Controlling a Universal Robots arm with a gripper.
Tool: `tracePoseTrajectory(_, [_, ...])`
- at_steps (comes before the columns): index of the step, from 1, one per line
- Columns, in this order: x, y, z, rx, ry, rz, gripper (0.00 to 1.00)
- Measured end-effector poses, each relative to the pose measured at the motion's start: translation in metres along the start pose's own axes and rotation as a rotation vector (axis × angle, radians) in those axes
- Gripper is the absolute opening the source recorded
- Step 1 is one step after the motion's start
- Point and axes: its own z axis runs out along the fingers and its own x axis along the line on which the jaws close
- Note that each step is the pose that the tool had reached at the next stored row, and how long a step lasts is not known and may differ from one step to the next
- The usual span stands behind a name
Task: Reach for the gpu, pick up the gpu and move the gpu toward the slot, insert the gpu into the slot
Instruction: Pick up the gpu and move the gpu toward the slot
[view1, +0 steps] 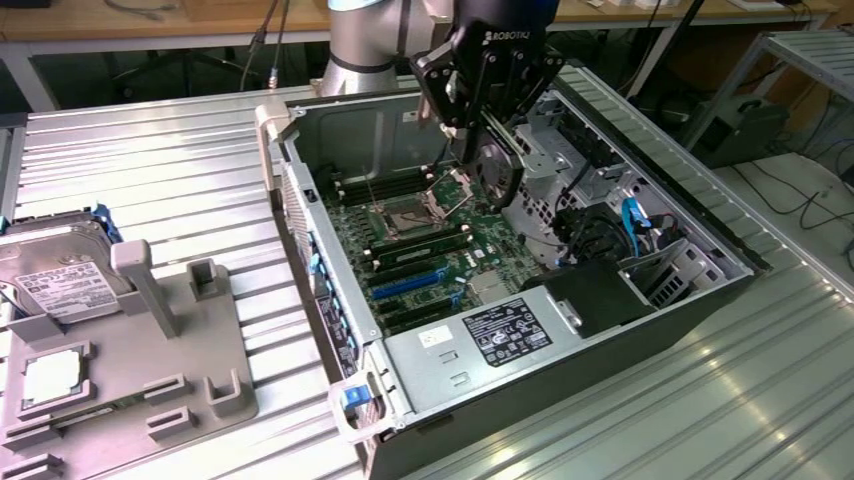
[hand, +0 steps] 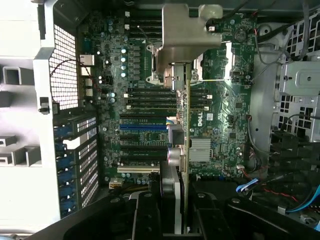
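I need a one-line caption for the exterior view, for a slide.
Gripper holds the gpu on edge over the motherboard inside the open case.

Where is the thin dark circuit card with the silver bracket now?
In the exterior view, the circuit card is clamped in the gripper, held above the green motherboard inside the open computer case.
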Motion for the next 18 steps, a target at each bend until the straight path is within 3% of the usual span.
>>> tracePoseTrajectory(18, [0.0001, 0.0000, -0.0001, -0.0018, -0.0174, -0.196, 0.29])
